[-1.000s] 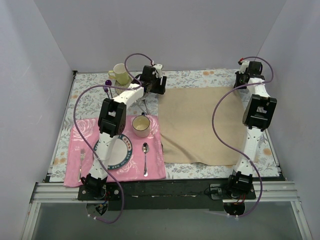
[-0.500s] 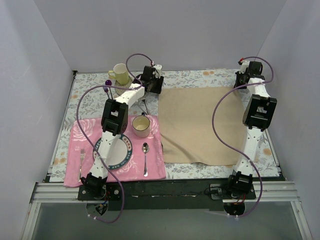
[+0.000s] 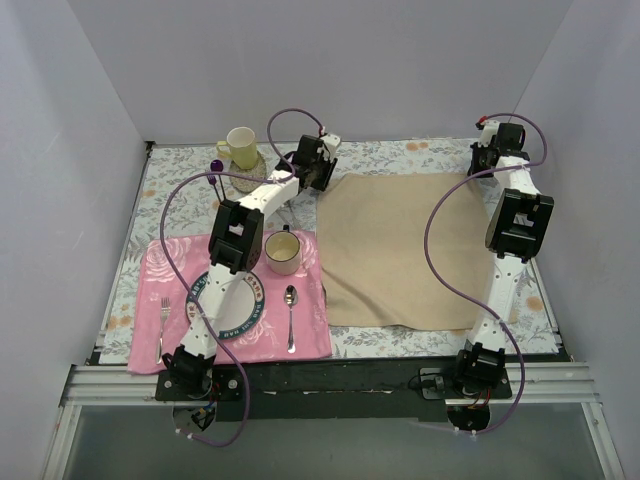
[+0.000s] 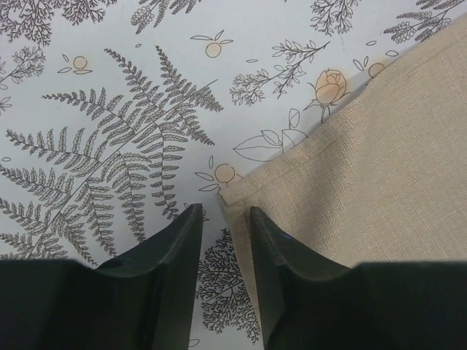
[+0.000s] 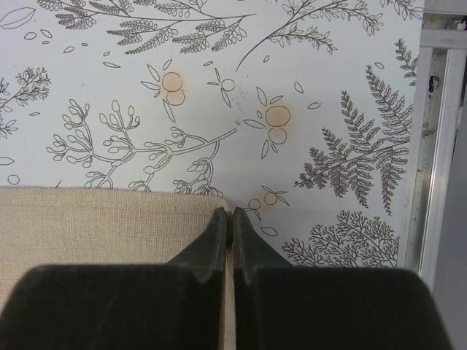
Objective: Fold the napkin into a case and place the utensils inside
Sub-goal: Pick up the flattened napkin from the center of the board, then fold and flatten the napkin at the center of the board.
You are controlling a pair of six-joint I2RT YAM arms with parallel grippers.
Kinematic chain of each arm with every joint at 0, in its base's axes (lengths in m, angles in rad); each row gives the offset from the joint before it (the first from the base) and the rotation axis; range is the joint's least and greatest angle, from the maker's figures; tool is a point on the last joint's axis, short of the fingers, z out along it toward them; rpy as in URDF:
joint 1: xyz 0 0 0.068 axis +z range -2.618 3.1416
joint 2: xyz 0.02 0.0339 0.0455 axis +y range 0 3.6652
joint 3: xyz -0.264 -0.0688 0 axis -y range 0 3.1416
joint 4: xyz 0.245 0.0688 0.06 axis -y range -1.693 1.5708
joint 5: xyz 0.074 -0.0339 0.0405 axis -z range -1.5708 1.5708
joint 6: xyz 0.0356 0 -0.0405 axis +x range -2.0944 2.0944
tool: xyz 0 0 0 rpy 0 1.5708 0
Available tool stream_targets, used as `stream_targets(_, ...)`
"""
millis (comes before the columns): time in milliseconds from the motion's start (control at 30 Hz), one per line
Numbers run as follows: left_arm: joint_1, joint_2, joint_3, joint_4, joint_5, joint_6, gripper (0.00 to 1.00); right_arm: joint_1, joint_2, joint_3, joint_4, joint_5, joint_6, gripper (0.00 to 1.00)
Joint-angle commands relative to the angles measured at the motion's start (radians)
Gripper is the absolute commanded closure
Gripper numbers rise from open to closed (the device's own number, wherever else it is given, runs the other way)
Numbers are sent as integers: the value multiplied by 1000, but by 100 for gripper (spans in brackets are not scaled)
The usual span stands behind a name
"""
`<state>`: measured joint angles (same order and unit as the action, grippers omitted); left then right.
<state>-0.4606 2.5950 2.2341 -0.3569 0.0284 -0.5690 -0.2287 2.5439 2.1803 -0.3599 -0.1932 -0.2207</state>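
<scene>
The beige napkin (image 3: 400,250) lies spread flat on the grey floral tablecloth (image 3: 180,200). My left gripper (image 3: 322,172) is at the napkin's far left corner. In the left wrist view the napkin (image 4: 365,182) puts the tip and edge of that corner into the gap of the left gripper (image 4: 222,215), whose fingers stand apart. My right gripper (image 3: 481,160) is at the far right corner. In the right wrist view the right gripper (image 5: 230,219) is shut, with a sliver of the napkin (image 5: 102,219) pinched between its fingers. A silver spoon (image 3: 290,318) and fork (image 3: 163,325) lie on the pink placemat (image 3: 300,340).
A yellow-green mug (image 3: 240,147) and a purple-handled utensil (image 3: 215,166) stand at the back left. A cream cup (image 3: 283,252) and a blue-rimmed plate (image 3: 236,316) sit on the placemat under my left arm. The metal frame rail (image 5: 434,146) runs just right of the right gripper.
My left gripper has lowered to the napkin's corner, and its fingers have narrowed. The right gripper's fingers have closed on the far right corner.
</scene>
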Motion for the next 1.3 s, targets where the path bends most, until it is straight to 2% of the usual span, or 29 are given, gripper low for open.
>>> stream_targets(0,-4,42,9,-54,8,35,73,-3,-19,-4,25,23,-29,99)
stream_targets(100,0,66,57,-37,13,37,95,-1,-22,9,42,31,-37,99)
stream_targets(133,2,71,85,-24,8,31,100,-3,-25,16,58,34,-39,99)
stream_targets(233,19,71,116,27,37,1,100,-4,-39,22,94,52,-36,99)
stream_targets(400,25,-21,65,174,85,-8,100,-9,-65,45,154,54,-22,99)
stream_targets(600,25,-111,26,193,214,-32,100,-21,-181,-14,176,0,12,99)
stream_targets(667,25,-180,-26,182,266,-35,100,-31,-229,-86,162,-21,9,99)
stream_targets(767,27,-324,-198,170,407,-5,100,-43,-324,-160,81,-89,-23,99)
stream_targets(800,27,-367,-300,164,471,3,100,-43,-376,-215,56,-121,-41,99)
stream_targets(933,23,-519,-488,92,626,12,100,-60,-523,-407,-100,-193,-118,99)
stream_targets(1067,7,-621,-619,6,696,1,100,-81,-664,-580,-254,-219,-235,99)
stream_targets(1167,-36,-684,-720,-42,706,-8,100,-98,-758,-721,-368,-206,-333,99)
stream_targets(1267,-96,-710,-783,-79,683,-22,100,-104,-835,-860,-410,-203,-399,99)
